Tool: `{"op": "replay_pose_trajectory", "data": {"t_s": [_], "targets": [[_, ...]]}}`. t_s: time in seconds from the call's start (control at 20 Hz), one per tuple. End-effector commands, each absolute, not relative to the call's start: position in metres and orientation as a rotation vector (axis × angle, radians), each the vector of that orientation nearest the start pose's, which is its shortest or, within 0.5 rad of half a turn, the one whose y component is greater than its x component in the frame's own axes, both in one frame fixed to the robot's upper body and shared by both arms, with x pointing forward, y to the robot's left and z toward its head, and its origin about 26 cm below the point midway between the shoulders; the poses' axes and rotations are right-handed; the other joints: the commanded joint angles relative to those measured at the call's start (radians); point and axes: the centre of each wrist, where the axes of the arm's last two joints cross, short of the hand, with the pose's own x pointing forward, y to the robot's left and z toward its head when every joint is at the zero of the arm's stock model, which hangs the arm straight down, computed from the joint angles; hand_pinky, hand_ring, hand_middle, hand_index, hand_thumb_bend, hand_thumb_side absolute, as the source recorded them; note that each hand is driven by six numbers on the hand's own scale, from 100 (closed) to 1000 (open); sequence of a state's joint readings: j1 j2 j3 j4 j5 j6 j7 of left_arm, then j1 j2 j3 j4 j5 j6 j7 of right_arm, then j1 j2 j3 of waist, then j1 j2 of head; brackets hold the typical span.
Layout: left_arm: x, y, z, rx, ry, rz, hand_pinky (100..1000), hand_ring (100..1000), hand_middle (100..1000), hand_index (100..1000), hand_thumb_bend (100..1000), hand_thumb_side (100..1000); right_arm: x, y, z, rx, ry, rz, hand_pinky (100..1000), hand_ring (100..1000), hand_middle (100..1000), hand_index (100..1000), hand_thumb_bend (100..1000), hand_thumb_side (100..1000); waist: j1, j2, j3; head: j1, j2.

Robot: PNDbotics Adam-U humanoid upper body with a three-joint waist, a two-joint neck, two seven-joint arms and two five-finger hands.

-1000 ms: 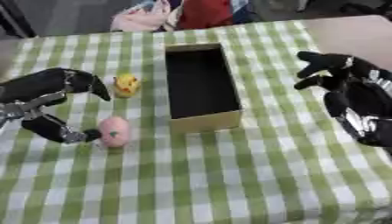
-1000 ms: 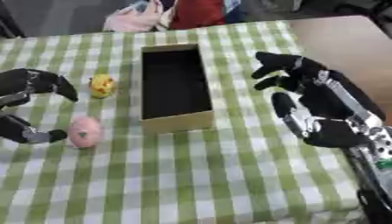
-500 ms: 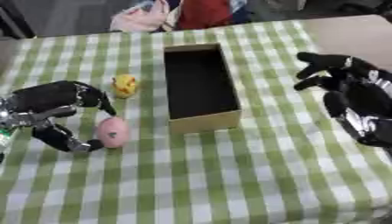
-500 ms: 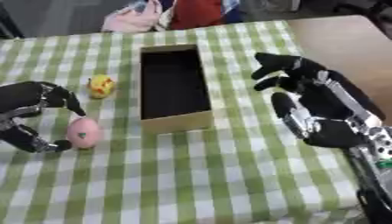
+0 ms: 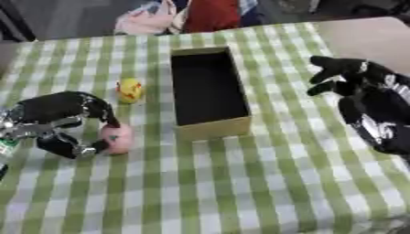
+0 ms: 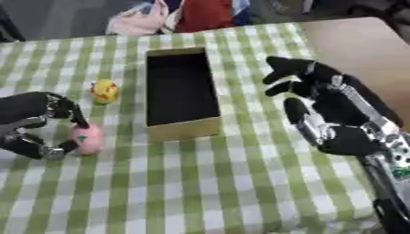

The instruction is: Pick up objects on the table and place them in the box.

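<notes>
Pink egg-shaped toy (image 5: 118,138) left of open cardboard box (image 5: 207,93), yellow duck (image 5: 129,90) behind it

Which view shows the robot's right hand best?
The right eye view: the right hand shows whole, fingers spread, right of the box. In the left eye view it sits at the right edge, partly cut off.

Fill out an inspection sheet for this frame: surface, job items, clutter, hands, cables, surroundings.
Surface: green-and-white checked tablecloth, lying flat.
Job's things: open cardboard box, interior looks empty; pink egg-shaped object left of the box; yellow duck farther back, untouched.
Clutter: nothing seen.
Hands: left hand curled around the pink object, fingers over it, thumb below it; right hand open, idle right of the box.
Cables: nothing seen.
Surroundings: pink and red fabric beyond the far edge.
</notes>
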State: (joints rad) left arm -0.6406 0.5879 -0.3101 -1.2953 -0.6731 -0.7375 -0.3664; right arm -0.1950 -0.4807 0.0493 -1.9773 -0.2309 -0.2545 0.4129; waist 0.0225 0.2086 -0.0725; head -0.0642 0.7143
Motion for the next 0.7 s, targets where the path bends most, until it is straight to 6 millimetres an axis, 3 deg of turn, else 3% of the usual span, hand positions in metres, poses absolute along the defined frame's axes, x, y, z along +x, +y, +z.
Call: {"op": "replay_pose_trajectory", "data": {"t_s": [0.05,0.45,0.7], "targets": [[0.414,0.294,0.162,-0.599,2.347,2.519,667,504,450,600,100,142,0.289,-0.285,0.185,0.221,-2.257,0.926,742,1000,716,875,100,391,-0.002,-0.014,-0.001,-0.002,-0.008],[0.417,0.293,0.172,-0.615,2.641,2.229,605,351,245,378,100,143,0.289,-0.284,0.185,0.221,-2.262,0.925,742,1000,716,875,100,390,-0.005,-0.015,-0.006,-0.002,-0.008],[0.418,0.298,0.182,-0.662,2.736,2.113,601,336,229,362,100,146,0.289,-0.283,0.186,0.235,-2.269,0.926,742,1000,716,875,100,383,-0.005,-0.016,-0.016,-0.003,-0.007]]}}
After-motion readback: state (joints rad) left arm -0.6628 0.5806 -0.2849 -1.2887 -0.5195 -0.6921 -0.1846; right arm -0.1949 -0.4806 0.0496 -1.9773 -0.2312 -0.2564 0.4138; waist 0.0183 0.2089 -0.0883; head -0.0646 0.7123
